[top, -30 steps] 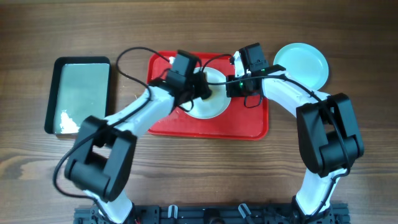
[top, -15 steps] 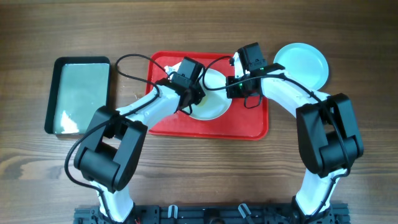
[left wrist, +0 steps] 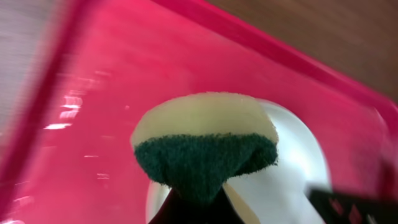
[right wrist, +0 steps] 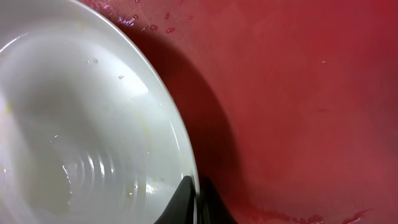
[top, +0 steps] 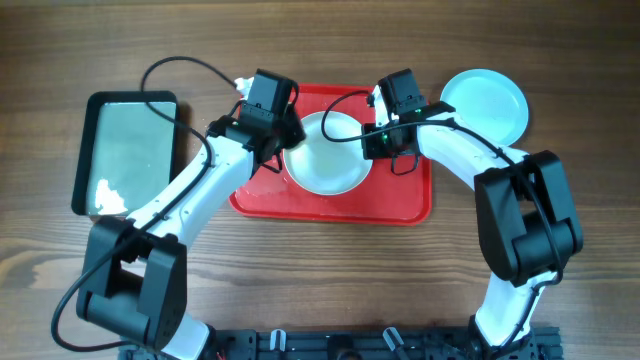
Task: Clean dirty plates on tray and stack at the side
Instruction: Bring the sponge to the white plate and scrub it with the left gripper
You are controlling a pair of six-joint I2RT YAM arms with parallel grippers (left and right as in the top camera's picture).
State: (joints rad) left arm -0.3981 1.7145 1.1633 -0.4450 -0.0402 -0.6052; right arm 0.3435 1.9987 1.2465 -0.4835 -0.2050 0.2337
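Observation:
A white plate [top: 327, 155] lies on the red tray [top: 330, 205]. My right gripper [top: 372, 141] is shut on its right rim; the right wrist view shows the fingers [right wrist: 196, 194] pinching the wet plate's edge [right wrist: 81, 112] over the tray [right wrist: 298, 93]. My left gripper [top: 278, 140] is shut on a yellow-and-green sponge [left wrist: 205, 143] and holds it over the tray [left wrist: 81, 124] at the plate's left rim [left wrist: 292, 174]. A pale aqua plate [top: 487, 103] sits on the table to the right of the tray. A third plate is not visible.
A dark narrow tray [top: 130, 150] with greenish water and some foam stands on the wooden table at the left. Cables run from both wrists, the right one over the white plate, the left one over the table left of the red tray.
My left gripper has moved with the sponge from over the middle of the white plate back to its left rim, uncovering the plate. The right gripper has held still.

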